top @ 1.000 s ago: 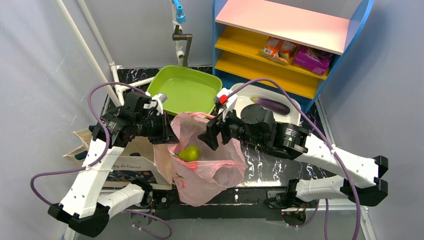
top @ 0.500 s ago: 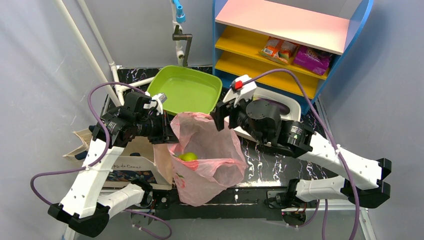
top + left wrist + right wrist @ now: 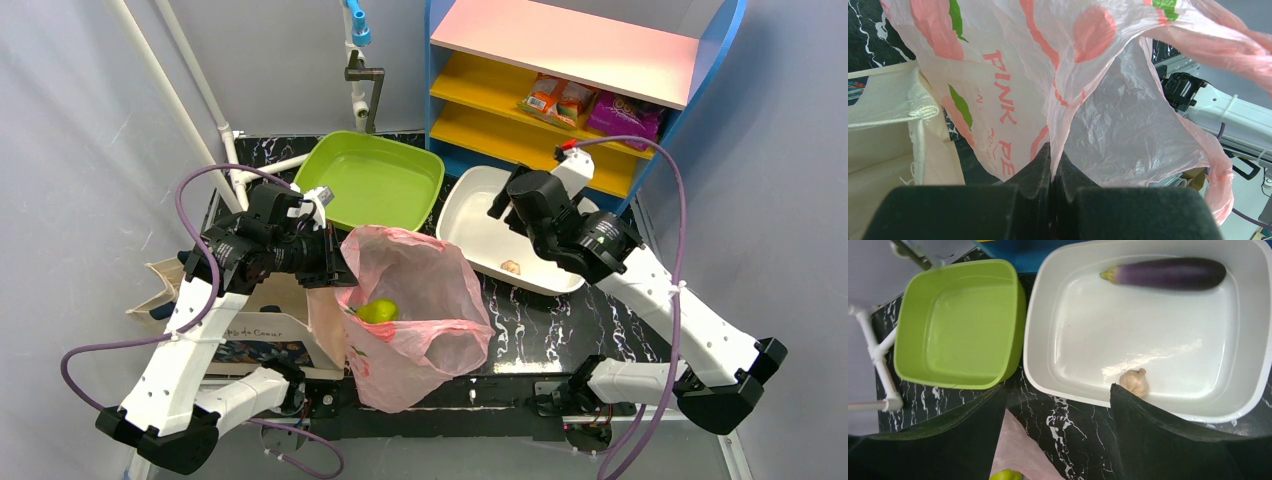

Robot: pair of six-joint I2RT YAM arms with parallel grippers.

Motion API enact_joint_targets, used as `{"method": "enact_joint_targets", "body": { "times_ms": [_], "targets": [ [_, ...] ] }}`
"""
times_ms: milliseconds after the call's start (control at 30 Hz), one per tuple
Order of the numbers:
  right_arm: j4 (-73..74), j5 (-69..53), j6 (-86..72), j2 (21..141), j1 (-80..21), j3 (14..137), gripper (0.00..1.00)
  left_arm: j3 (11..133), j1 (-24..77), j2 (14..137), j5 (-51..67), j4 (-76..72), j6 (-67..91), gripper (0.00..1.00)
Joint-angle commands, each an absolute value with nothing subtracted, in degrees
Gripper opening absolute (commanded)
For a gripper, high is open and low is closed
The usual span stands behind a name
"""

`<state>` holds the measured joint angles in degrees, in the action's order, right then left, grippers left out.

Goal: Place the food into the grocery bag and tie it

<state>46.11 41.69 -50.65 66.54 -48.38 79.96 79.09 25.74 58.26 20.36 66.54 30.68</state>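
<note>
The pink grocery bag hangs open at the middle of the table. My left gripper is shut on its left rim; in the left wrist view the gripper pinches the thin plastic of the bag. A yellow-green pear lies inside the bag. My right gripper is open and empty above the white tray. In the right wrist view the gripper looks down on the dark-purple eggplant at the tray's far side. The long green vegetable is out of view.
A garlic bulb lies in the white tray. An empty green tub stands behind the bag. The beige canvas tote sits under my left arm. A shelf with snack packets stands at the back right.
My right arm has drawn back from the bag's mouth and swung right, over the white tray. The left gripper still holds the bag rim, and the pear stays inside the bag.
</note>
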Motion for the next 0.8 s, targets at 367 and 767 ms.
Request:
{"method": "enact_joint_targets", "body": {
  "times_ms": [367, 767],
  "targets": [
    [47.76, 49.94, -68.94, 70.12, -42.43, 72.64, 0.81, 78.39, 26.02, 58.19, 19.91, 68.08, 29.77, 0.00],
    [44.11, 44.54, -71.96, 75.79, -35.32, 68.37, 0.92, 79.94, 26.02, 57.91, 17.13, 68.68, 28.74, 0.00]
  ]
}}
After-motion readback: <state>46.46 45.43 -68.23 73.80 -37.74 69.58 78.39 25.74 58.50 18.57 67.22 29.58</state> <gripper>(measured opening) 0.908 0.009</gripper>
